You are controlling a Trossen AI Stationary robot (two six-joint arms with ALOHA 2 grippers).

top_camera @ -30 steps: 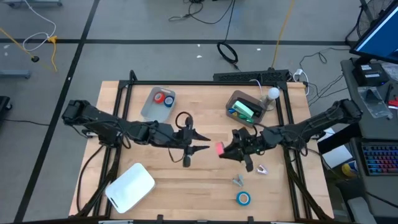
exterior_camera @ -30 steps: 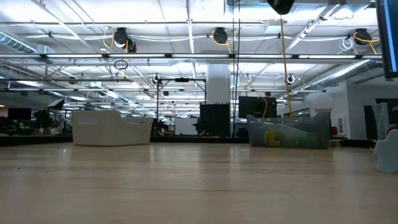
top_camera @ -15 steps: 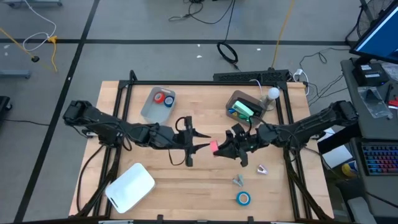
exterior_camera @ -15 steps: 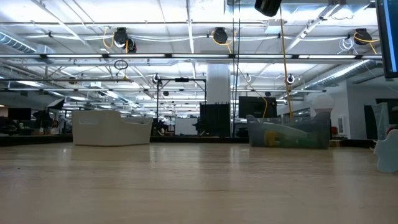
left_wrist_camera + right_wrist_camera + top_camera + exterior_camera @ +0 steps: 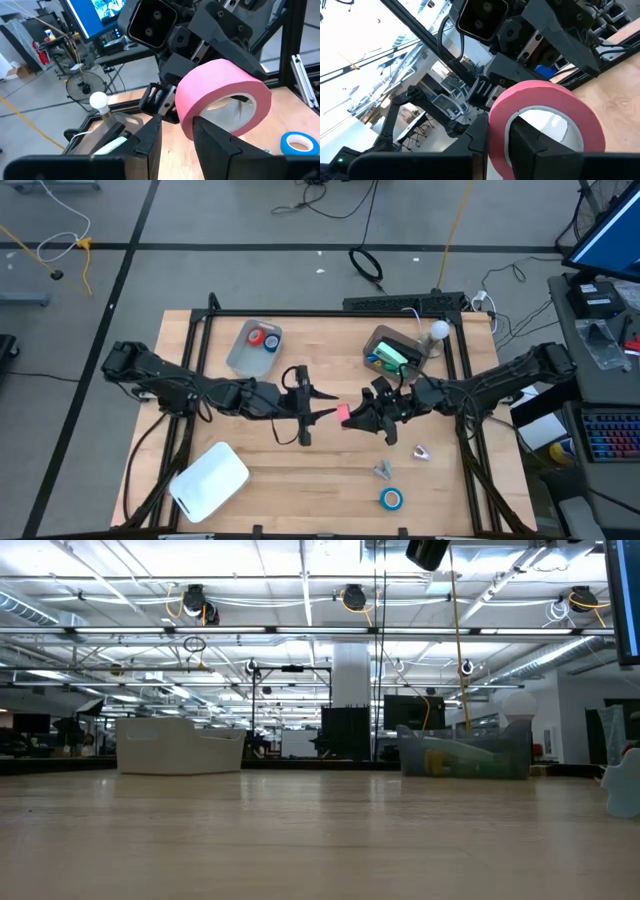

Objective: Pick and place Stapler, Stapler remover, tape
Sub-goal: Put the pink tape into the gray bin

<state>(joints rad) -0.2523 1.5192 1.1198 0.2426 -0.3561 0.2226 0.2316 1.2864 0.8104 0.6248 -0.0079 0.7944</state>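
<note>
High view: at frame centre above the counter (image 5: pixel 330 470), the right gripper (image 5: pixel 352 418) holds a pink tape roll (image 5: pixel 344 416); the left gripper (image 5: pixel 322 406) faces it, fingers partly open.

Left wrist view: the roll sits just ahead of the left fingertips, mostly to the right.

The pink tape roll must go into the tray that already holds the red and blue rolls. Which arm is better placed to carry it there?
Probably left. The tray lies on the left arm's side, and the left gripper already faces the pink tape roll held by the right gripper.
</note>
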